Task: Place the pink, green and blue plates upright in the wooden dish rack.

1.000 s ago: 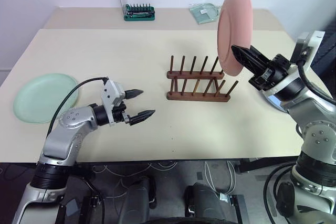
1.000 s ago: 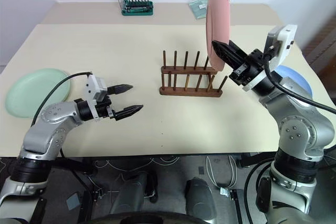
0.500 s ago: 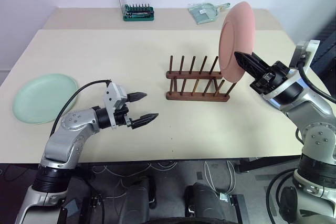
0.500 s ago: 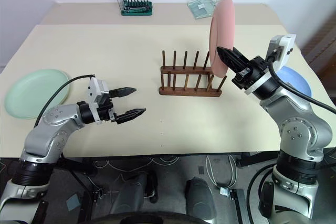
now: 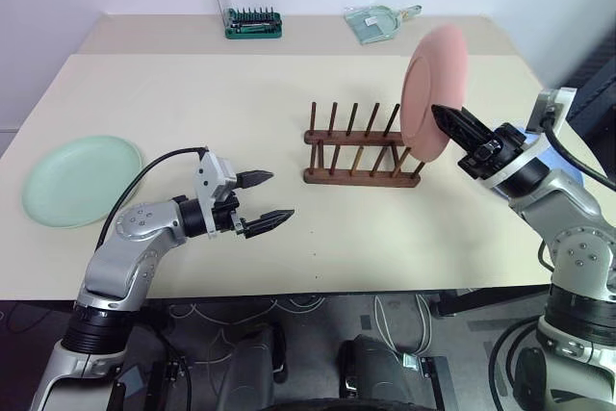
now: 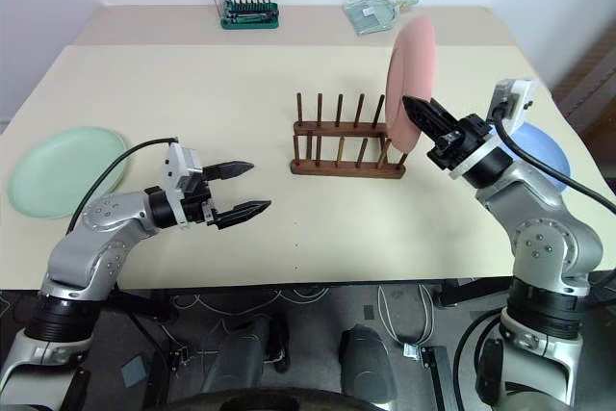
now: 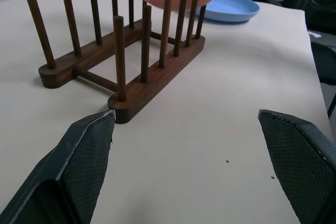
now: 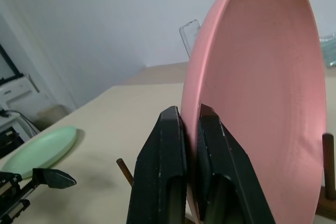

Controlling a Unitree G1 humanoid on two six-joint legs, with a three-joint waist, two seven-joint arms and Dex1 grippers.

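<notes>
Lowered round matte pink plate [image 5: 433,93] nears wooden rack [image 5: 363,154].

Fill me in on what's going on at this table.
The robot is loading plates into the wooden dish rack. Its right gripper is shut on the pink plate, held on edge above the rack's right end. The left gripper hangs open and empty. The green plate and blue plate lie flat on the table.
</notes>
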